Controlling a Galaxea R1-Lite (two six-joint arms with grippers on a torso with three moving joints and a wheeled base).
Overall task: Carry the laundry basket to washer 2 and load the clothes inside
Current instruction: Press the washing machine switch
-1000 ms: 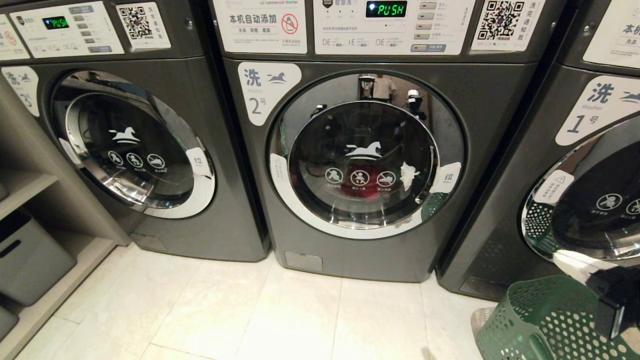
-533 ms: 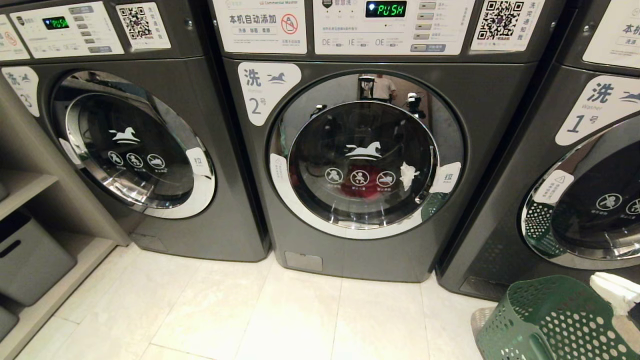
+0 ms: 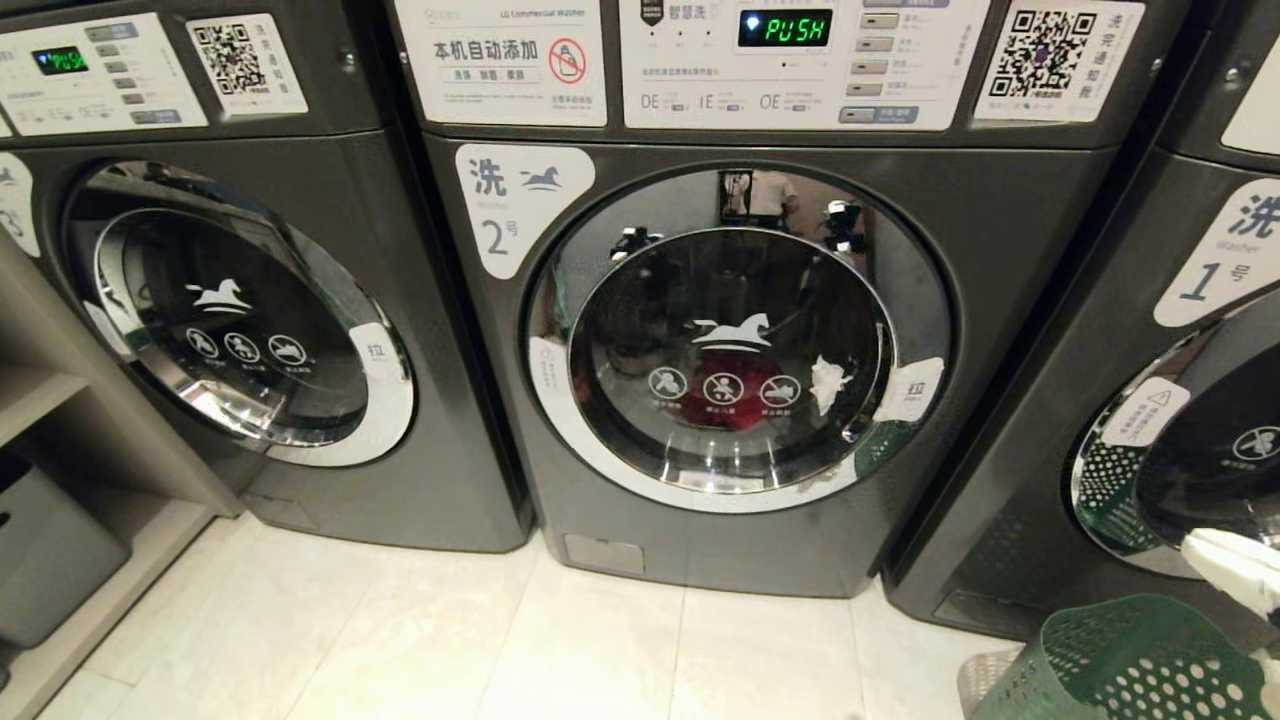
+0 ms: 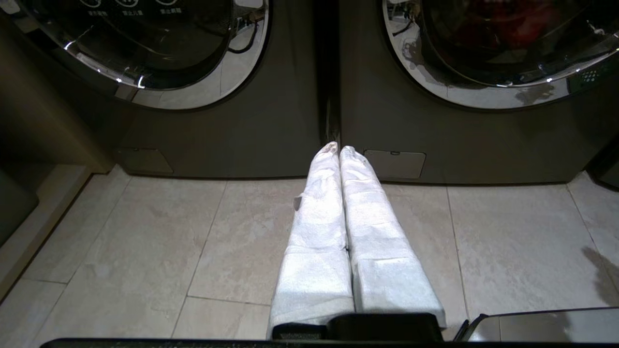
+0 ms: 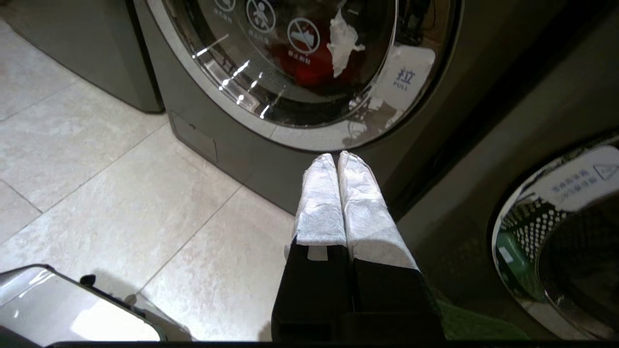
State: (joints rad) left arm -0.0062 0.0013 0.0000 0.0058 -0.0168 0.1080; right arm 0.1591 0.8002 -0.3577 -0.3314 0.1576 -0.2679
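Right hand (image 5: 337,157) is closed and empty, low before washer 2 (image 3: 720,340), whose door is shut with red and white clothes (image 3: 735,400) behind the glass. Left hand (image 4: 336,149) is closed, empty, over the floor. Basket (image 3: 1130,665) stands on the floor before washer 1.
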